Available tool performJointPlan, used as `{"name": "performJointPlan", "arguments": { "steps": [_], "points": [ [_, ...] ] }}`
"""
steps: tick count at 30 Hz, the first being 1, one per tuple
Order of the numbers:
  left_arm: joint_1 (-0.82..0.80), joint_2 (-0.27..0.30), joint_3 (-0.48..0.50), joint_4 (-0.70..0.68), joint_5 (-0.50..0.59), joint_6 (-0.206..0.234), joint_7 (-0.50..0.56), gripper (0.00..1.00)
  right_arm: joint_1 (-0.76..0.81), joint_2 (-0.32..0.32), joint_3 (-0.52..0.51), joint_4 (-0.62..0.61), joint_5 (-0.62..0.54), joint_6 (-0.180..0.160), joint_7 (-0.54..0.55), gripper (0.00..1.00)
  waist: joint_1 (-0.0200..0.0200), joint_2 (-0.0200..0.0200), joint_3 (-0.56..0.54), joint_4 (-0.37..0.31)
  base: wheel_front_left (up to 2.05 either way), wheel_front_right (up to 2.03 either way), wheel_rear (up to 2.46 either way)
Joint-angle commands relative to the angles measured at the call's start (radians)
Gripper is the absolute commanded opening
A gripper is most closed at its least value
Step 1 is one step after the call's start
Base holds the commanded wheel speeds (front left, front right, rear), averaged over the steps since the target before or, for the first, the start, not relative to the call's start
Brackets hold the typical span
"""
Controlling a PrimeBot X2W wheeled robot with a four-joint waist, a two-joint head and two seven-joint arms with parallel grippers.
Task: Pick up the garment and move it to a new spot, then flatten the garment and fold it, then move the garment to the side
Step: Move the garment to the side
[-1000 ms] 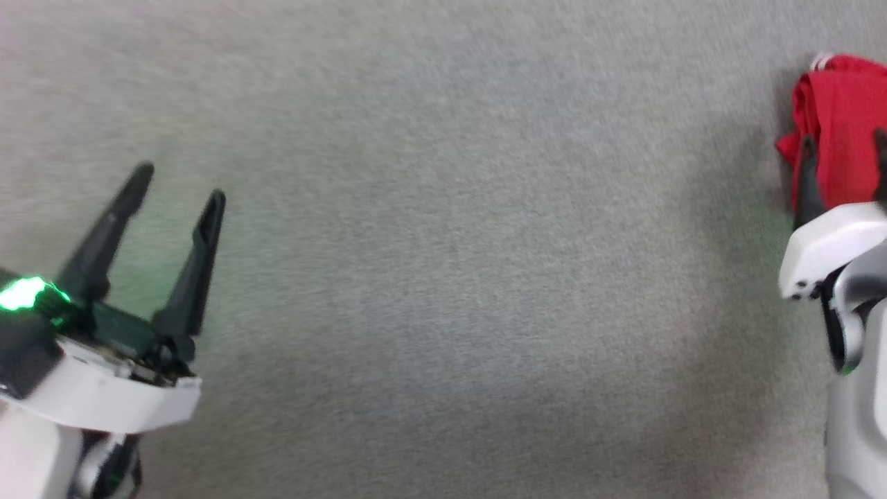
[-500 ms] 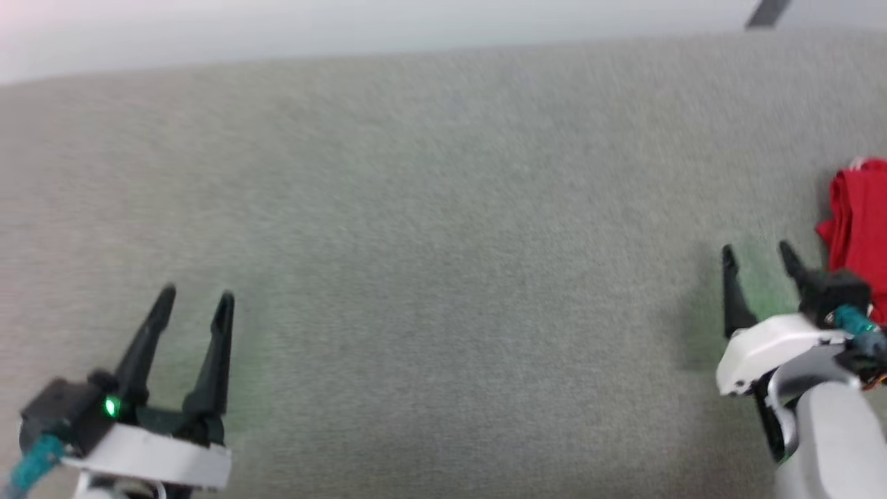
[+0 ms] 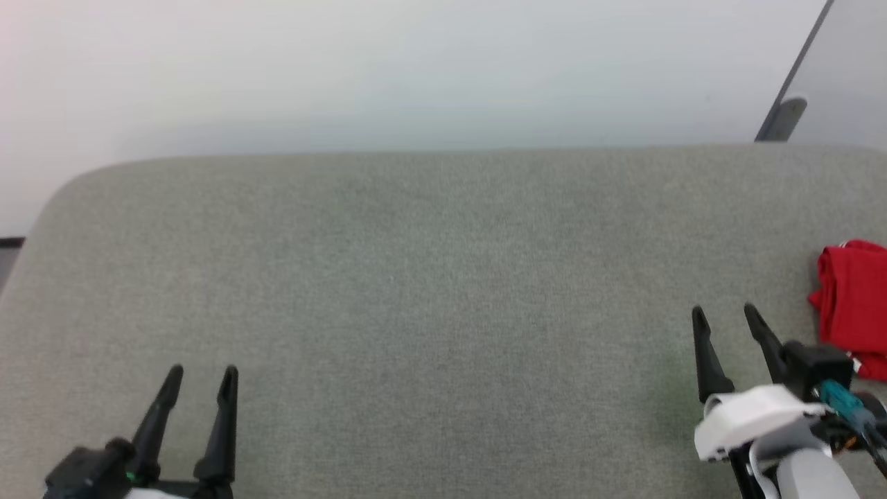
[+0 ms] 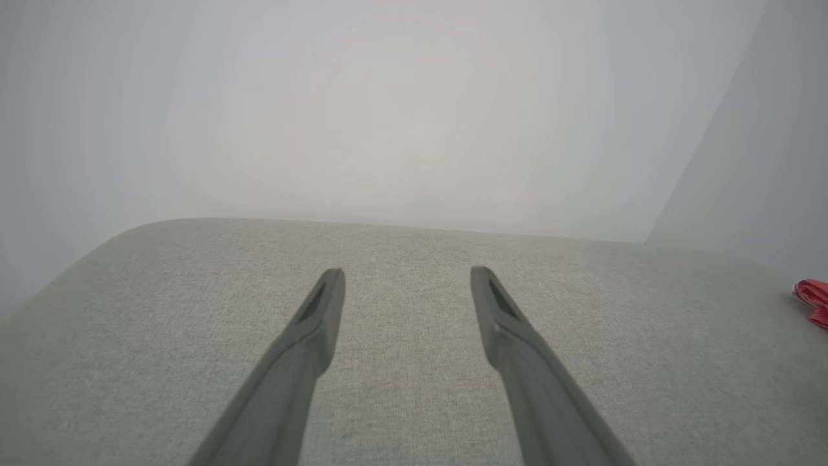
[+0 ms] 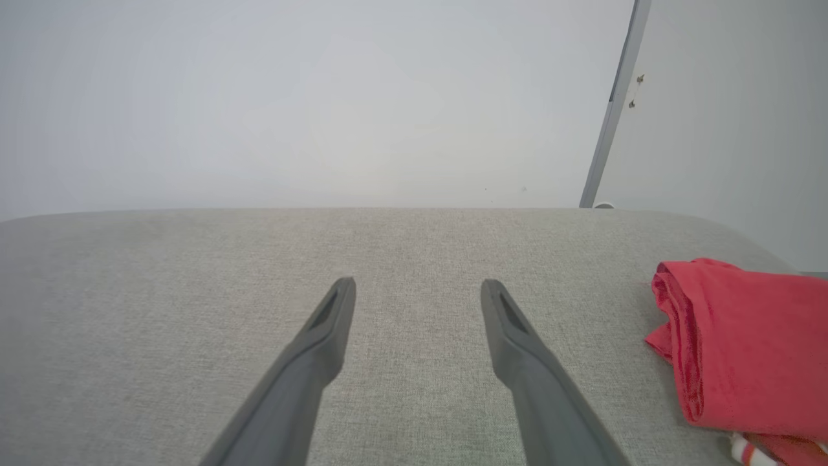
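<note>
We hold our left pincer [image 3: 202, 372] and right pincer [image 3: 724, 310] spread apart and empty above the grey fabric-covered desk [image 3: 416, 277], presumably because the folded small red jersey-style garment [image 3: 854, 305] already lies aside at three o'clock.

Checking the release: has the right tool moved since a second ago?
Yes. The right tool now sits apart, left of the garment; a second ago it straddled it.

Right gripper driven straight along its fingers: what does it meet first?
Way looks free: the right gripper faces bare grey fabric surface, then probably the pale wall. The folded red garment lies beside that line.
</note>
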Motion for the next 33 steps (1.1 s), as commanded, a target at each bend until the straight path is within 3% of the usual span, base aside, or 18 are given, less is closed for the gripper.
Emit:
{"name": "performJointPlan", "arguments": {
  "steps": [1,23,33],
  "points": [
    [0.023,-0.008,0.006,-0.004,0.008,0.002,0.001,1.00,0.034,-0.011,0.002,-0.018,0.021,-0.002,-0.008,1.00,0.0000,0.0000,-0.043,0.012,0.00,0.00,0.00],
    [0.158,-0.042,0.056,-0.075,0.028,0.002,0.001,1.00,0.314,-0.013,-0.024,-0.381,0.092,-0.002,0.058,1.00,0.0000,0.0000,-0.077,0.031,0.00,0.00,0.00],
    [0.154,-0.043,0.063,-0.083,0.026,0.002,0.001,1.00,0.355,0.000,-0.038,-0.448,0.086,-0.002,0.075,1.00,0.0000,0.0000,-0.071,0.025,0.00,0.00,0.00]
  ]
}}
